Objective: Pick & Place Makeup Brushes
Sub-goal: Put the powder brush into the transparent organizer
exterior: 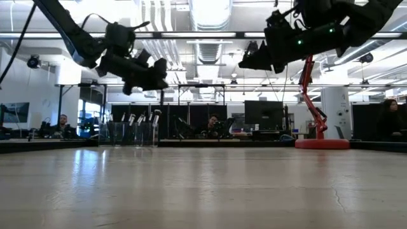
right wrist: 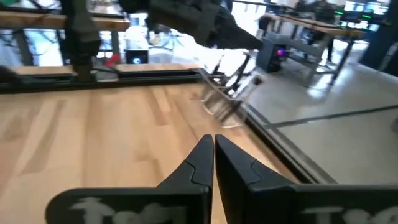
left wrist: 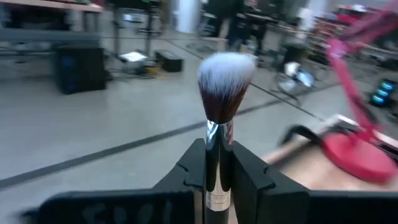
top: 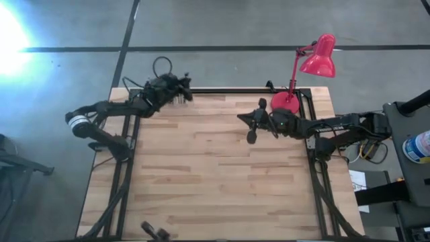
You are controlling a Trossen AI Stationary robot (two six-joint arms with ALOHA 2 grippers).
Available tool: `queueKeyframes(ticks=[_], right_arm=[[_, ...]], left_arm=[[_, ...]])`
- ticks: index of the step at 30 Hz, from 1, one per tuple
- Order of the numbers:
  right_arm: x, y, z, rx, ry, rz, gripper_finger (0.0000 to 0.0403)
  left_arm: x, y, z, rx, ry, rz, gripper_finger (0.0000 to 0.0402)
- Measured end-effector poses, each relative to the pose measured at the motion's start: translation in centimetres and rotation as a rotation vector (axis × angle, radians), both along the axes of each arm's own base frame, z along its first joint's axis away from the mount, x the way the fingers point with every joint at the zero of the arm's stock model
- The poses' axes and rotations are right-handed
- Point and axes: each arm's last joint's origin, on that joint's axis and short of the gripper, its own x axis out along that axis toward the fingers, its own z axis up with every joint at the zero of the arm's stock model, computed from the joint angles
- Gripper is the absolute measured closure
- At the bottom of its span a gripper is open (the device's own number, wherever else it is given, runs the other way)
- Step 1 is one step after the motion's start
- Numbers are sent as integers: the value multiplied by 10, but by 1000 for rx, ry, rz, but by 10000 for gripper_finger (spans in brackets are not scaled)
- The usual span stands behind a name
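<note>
The left gripper [left wrist: 219, 177] pinches one fluffy-tipped makeup brush [left wrist: 222, 93] in the air by the table's far edge — just above the clear holder [exterior: 130, 132] of brushes — while the right gripper [right wrist: 213, 163], fingers pressed together, hovers empty near the red lamp [top: 306, 70].

The holder [exterior: 130, 133] stands at the table's [top: 215, 175] far edge, toward its left, with brushes [exterior: 145, 118] in it. The left gripper [top: 180, 87] hangs above it, 1 brush [left wrist: 222, 93] between its fingers. The lamp [top: 295, 81] stands at the far right corner, the right gripper [top: 250, 122] just left of it.
</note>
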Motion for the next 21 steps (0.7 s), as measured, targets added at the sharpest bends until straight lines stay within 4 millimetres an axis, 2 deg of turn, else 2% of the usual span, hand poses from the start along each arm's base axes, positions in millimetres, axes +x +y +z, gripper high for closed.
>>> queueKeyframes(ticks=[7, 16, 21], right_arm=[[0, -12, 9, -38, -15, -31, 394], [6, -14, 26, -108, -38, -8, 394], [7, -14, 29, -120, -41, -6, 394]], left_arm=[[-21, 20, -2, -26, 16, 100, 366], [-31, 28, -9, -61, 82, 221, 366], [-34, 35, -18, -86, 102, 247, 366]])
